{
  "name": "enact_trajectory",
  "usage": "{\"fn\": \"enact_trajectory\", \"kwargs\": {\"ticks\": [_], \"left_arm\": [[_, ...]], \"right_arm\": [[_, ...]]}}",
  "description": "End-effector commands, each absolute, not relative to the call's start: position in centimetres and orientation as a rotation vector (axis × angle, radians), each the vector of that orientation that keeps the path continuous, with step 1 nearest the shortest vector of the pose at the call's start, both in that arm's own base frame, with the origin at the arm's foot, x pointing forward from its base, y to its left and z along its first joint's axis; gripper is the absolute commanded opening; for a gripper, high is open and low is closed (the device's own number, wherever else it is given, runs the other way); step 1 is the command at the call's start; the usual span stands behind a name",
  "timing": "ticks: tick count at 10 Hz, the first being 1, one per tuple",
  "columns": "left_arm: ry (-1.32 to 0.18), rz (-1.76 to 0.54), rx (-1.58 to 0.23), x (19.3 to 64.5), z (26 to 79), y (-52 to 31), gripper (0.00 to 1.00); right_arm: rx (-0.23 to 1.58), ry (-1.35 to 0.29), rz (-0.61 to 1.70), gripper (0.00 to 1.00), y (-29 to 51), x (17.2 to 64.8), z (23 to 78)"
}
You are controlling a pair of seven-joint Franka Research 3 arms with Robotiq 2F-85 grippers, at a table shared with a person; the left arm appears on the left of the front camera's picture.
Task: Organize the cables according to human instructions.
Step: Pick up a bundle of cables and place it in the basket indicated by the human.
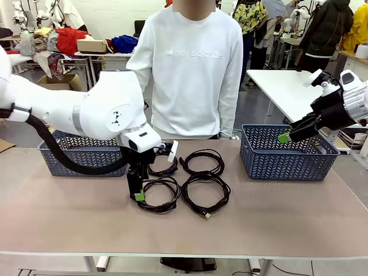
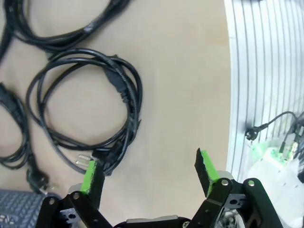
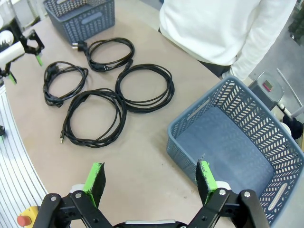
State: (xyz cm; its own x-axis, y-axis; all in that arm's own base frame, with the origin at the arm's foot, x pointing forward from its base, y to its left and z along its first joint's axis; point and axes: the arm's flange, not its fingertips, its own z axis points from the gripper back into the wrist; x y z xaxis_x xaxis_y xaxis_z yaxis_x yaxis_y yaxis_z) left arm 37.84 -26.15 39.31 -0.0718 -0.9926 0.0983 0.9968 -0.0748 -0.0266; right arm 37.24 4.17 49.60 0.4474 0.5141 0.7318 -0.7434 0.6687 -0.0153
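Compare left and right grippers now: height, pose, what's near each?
Height: the left gripper sits low at the table; the right gripper hangs raised.
Pose: the left gripper points straight down; the right gripper tilts down toward the table's middle.
Neighbours: the left gripper is at the edge of the near-left cable coil; the right gripper is by the right basket.
Shared: both are open and hold nothing.

Your cables (image 2: 135, 95) black, on tan table (image 1: 299, 213). Both baskets (image 1: 287, 164) grey-blue, herringbone cut-out walls. Black too: left gripper (image 2: 149, 171), right gripper (image 3: 149, 178); pads (image 3: 97, 173) bright green. Robot arms (image 1: 103, 109) white. Person's sweatshirt (image 1: 195, 86) white, faint grey lettering.
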Motion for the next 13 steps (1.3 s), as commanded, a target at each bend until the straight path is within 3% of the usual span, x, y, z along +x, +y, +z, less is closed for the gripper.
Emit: {"fn": "enact_trajectory", "kwargs": {"ticks": [1,5,13], "left_arm": [[-0.017,-1.687,-0.090,38.4,38.4,-26.4,1.00],[0.021,-1.701,-0.085,38.5,34.6,-28.1,1.00],[-0.033,-1.715,-0.091,39.3,32.0,-27.8,1.00]], "right_arm": [[0.340,-0.783,0.799,1.00,4.1,37.3,49.6],[0.340,-0.783,0.799,1.00,4.1,37.3,49.6],[0.340,-0.783,0.799,1.00,4.1,37.3,49.6]]}}
